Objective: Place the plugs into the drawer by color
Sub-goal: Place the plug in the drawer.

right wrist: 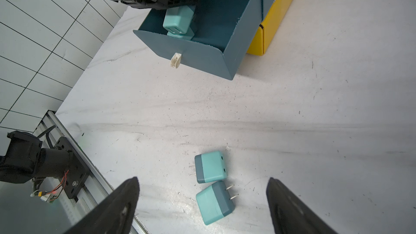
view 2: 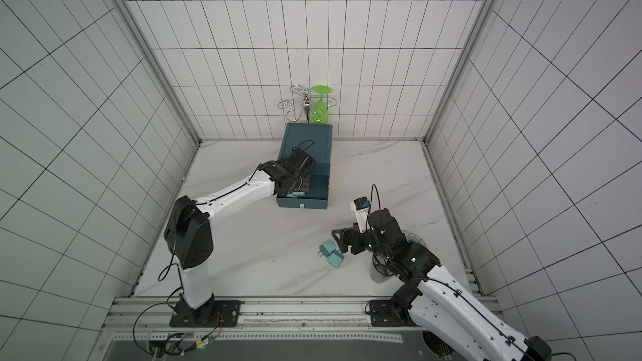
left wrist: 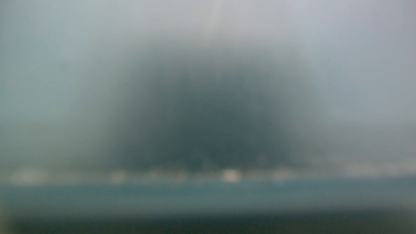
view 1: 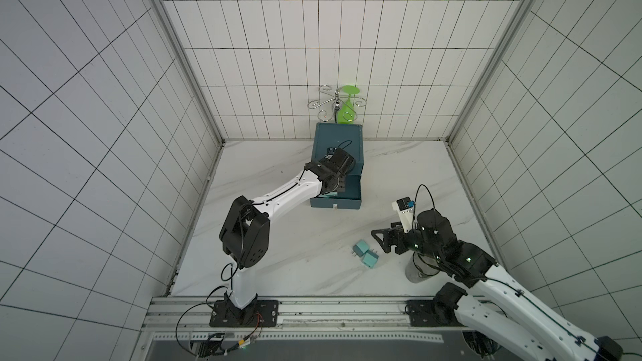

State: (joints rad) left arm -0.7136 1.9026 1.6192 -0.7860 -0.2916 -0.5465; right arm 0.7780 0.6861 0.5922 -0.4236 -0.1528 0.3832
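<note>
The drawer [view 1: 335,204] stands pulled out of the dark teal cabinet [view 1: 338,137], above a yellow bottom drawer [right wrist: 273,19]. My left gripper [view 1: 335,191] reaches down into the open drawer, shut on a teal plug [right wrist: 179,19] that rests on another teal plug [right wrist: 181,34] inside. The left wrist view is only blur. Two teal plugs [view 1: 361,247] [view 1: 370,259] lie side by side on the table. In the right wrist view they show as the farther plug [right wrist: 210,166] and the nearer plug [right wrist: 213,205]. My right gripper [view 1: 377,237] hovers just right of them, open and holding nothing.
A chrome wire rack [view 1: 324,102] with a green glass [view 1: 347,109] stands behind the cabinet. A grey cylinder [view 1: 415,272] stands under my right arm. The metal rail [view 1: 312,310] runs along the table's front edge.
</note>
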